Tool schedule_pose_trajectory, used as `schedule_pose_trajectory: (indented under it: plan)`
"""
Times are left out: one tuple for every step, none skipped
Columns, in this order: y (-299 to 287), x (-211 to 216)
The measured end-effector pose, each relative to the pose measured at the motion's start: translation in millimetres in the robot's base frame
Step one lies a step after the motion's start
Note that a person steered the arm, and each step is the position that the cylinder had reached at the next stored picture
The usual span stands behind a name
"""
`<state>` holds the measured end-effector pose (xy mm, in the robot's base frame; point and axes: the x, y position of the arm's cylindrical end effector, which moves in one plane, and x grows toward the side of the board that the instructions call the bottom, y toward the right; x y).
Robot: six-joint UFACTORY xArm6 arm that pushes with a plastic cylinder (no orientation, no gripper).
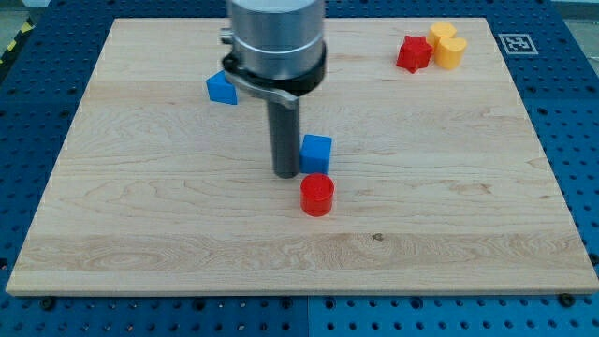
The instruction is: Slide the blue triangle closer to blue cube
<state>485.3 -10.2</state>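
Counter: a pale wooden board lying on a blue base with rows of holes.
Arm: a grey cylinder comes down from the view's top, ending in a straight dark rod.
Hand: there is none on this arm, so nothing opens, closes or holds; the rod only has my tip, which rests on the counter near the middle.
Blue triangle: the blue triangle sits in the upper left part of the counter, just left of the grey cylinder and well apart from my tip.
Blue cube: the blue cube stands just to the right of my tip, very close to the rod; whether they touch I cannot tell.
Red cylinder: the red cylinder stands just below the blue cube, toward the view's bottom.
Far corner: a red star-like block and two yellow blocks are bunched together at the upper right.
Marker: a black-and-white square tag lies beyond the counter's upper right corner.
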Motion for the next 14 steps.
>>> schedule_pose_trajectory:
  plan:
    - [11.6,3.4]
    - [5.3,6.1]
    - [-20.0,-20.3]
    - [-51.1,-64.8]
    - [-61.7,-70.2]
    - [-94.2,-82.5]
    - [-138.3,-114.0]
    - [-143.2,-144.9]
    - [-141.3,-145.7]
    - [-113.8,-145.4]
    - [-87.2,-137.4]
    - [-68.4,-118.5]
    - [-45.3,-96.3]
    - [-21.4,-81.4]
